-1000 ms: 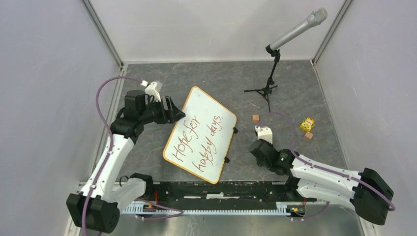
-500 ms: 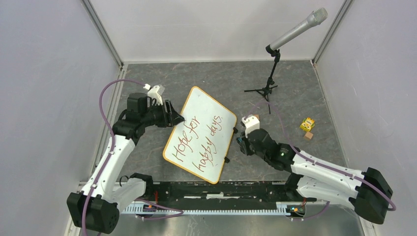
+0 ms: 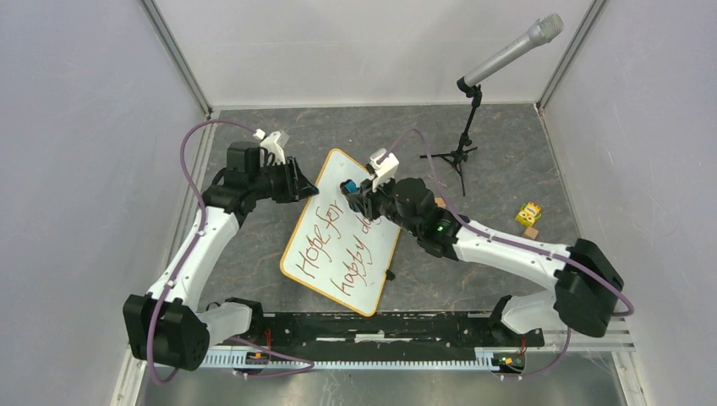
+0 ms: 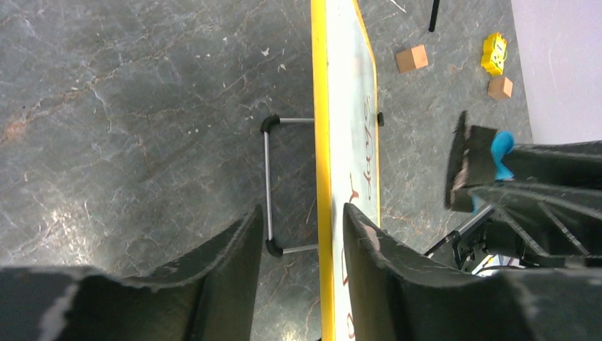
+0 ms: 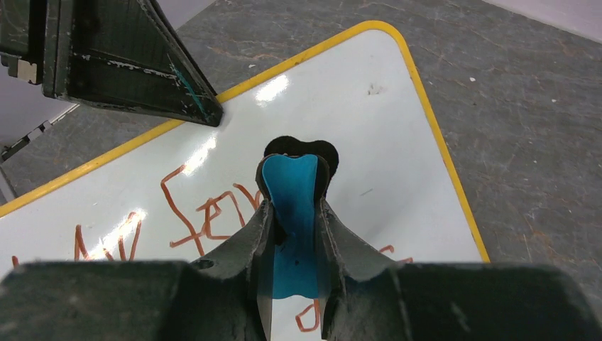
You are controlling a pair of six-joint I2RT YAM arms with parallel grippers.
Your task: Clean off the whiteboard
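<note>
The whiteboard (image 3: pixel 334 249) stands tilted on a wire stand, with an orange-yellow frame and red-brown handwriting. My left gripper (image 3: pixel 302 188) is open at its upper left edge. In the left wrist view its jaws (image 4: pixel 302 213) straddle the board's frame (image 4: pixel 323 163) with a gap on the outer side. My right gripper (image 3: pixel 352 194) is shut on a blue eraser (image 3: pixel 347 186) with a black pad, over the board's upper part. In the right wrist view the eraser (image 5: pixel 289 185) is held off the board (image 5: pixel 369 128) just above the writing. It also shows in the left wrist view (image 4: pixel 500 145).
A microphone on a tripod (image 3: pixel 473 80) stands at the back right. A yellow toy (image 3: pixel 528 213) and a small wooden cube (image 3: pixel 530 233) lie to the right. The board's wire stand leg (image 4: pixel 268 185) rests on the grey table behind the board.
My right arm has swung up and left from the table right of the board, bringing the eraser over the board's upper part. My left gripper has shifted slightly back along the edge.
</note>
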